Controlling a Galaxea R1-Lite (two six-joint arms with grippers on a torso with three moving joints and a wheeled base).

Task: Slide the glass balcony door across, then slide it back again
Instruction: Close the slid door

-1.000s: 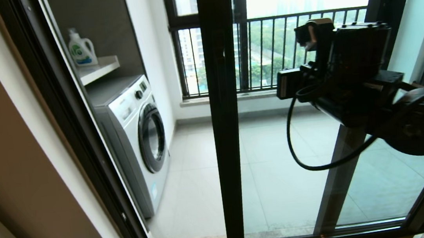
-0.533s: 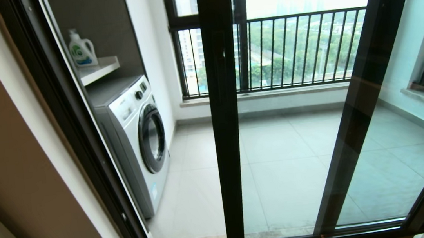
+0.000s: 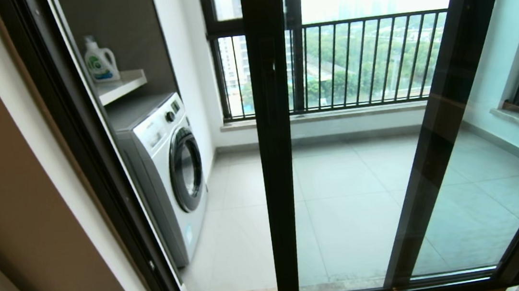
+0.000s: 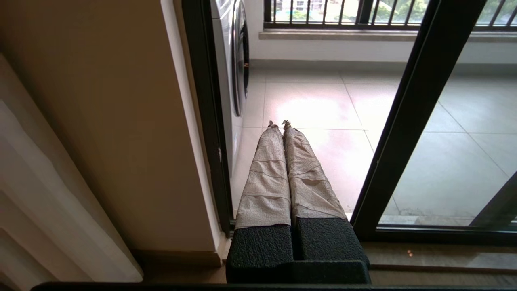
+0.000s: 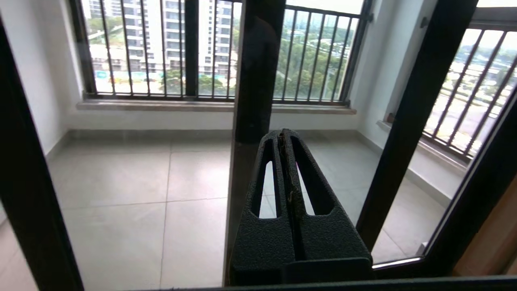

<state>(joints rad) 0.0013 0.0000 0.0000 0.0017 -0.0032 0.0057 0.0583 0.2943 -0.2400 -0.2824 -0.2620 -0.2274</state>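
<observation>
The glass balcony door point(image 3: 351, 189) is a clear panel in a slim black frame. Its leading upright point(image 3: 281, 172) carries a small black latch handle point(image 3: 273, 67). That upright stands apart from the left jamb point(image 3: 99, 181), leaving an open gap onto the balcony. Neither gripper shows in the head view. My left gripper point(image 4: 278, 123) hangs low before the gap, its tape-wrapped fingers point(image 4: 266, 169) shut on nothing, with the door upright point(image 4: 408, 121) beside it. My right gripper point(image 5: 282, 133) is shut and empty, in front of the glass and touching nothing.
A white washing machine point(image 3: 170, 169) stands just inside the gap, with a detergent bottle point(image 3: 99, 60) on the shelf above. A second black-framed panel's upright point(image 3: 437, 136) leans across the right. Black-barred railings point(image 3: 366, 62) close the balcony's far side. Beige wall point(image 3: 9, 200) on the left.
The right arm, raised before the glass at the right of the head view a second ago, has dropped out of that view. The door's upright has not moved.
</observation>
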